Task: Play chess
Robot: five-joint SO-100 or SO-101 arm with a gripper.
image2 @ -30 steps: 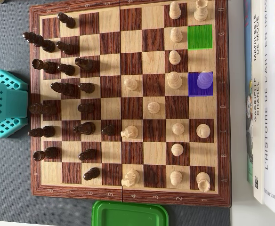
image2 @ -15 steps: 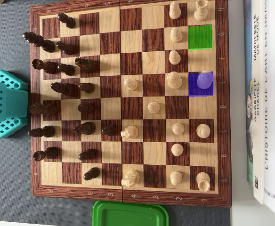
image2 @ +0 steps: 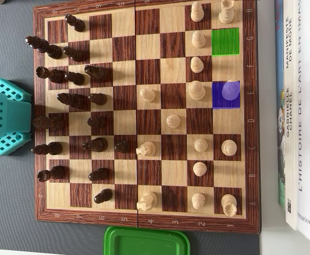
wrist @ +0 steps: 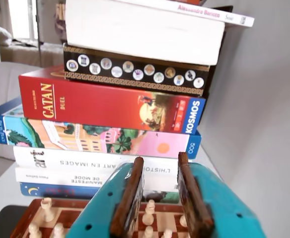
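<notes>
The chessboard [image2: 144, 114] fills the overhead view, a wooden folding board lying on a dark grey mat [image2: 9, 212], with dark pieces crowded along its left side and pale pieces spread over the right half. Beside its right edge lies a stack of books [wrist: 110, 114]; in the wrist view that stack rises in front of me, a red Catan Duel box [wrist: 105, 101] among them, with a pale wall behind on the right and a bright window far back on the left. A green lid [image2: 147, 241] sits at the board's lower edge.

My arm's base sits off the board's left edge in the overhead view, teal body [image2: 5, 117] clear of every piece. My claw's two fingers [wrist: 129, 196] stand apart with an empty gap between them, gripping nothing.

Two squares are tinted: a blue square [image2: 225, 94] with a pale piece [image2: 230, 89] standing on it, and an empty green square [image2: 225, 41] in the same column. I judge no move has begun; the next one likely calls for reaching across the whole board, closing on that pale piece without brushing its neighbour just beside it, and setting it on the green square.
</notes>
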